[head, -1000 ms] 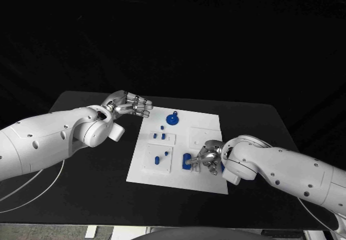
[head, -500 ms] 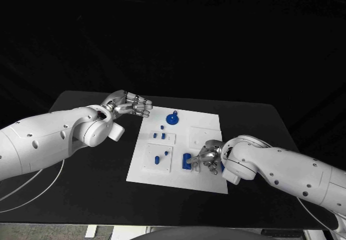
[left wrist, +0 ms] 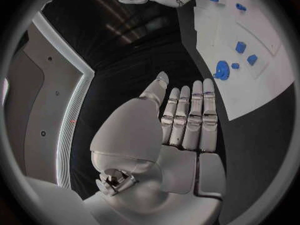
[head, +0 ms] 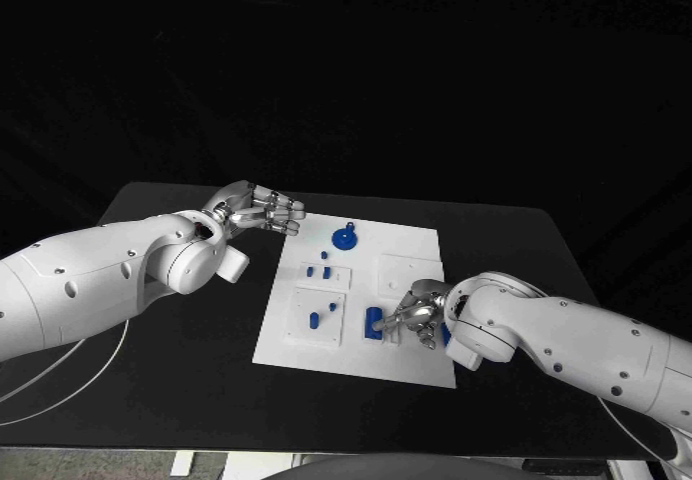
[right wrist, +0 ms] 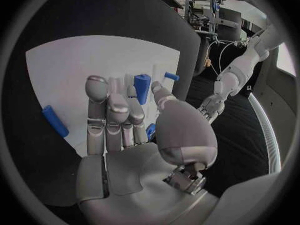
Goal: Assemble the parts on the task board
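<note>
White and flat on the black desk (head: 173, 360) in the head view, the task board (head: 418, 355) carries the right hand (head: 415, 318) at its near right part, fingers bent down around an upright blue part (head: 374, 322) just beside them, though whether they truly clamp it I cannot tell, while the left hand (head: 260, 212) hovers off the board's far left corner, holding nothing, its fingers straight. In the left wrist view that hand (left wrist: 187, 120) lies with straight fingers close together, empty, the round blue part (left wrist: 222, 70) beyond its fingertips on the board. In the right wrist view the right hand (right wrist: 119, 115) has a blue part (right wrist: 142, 87) standing at its fingertips, so I judge seating this piece is the step in hand, and next calls for a straight press down.
</note>
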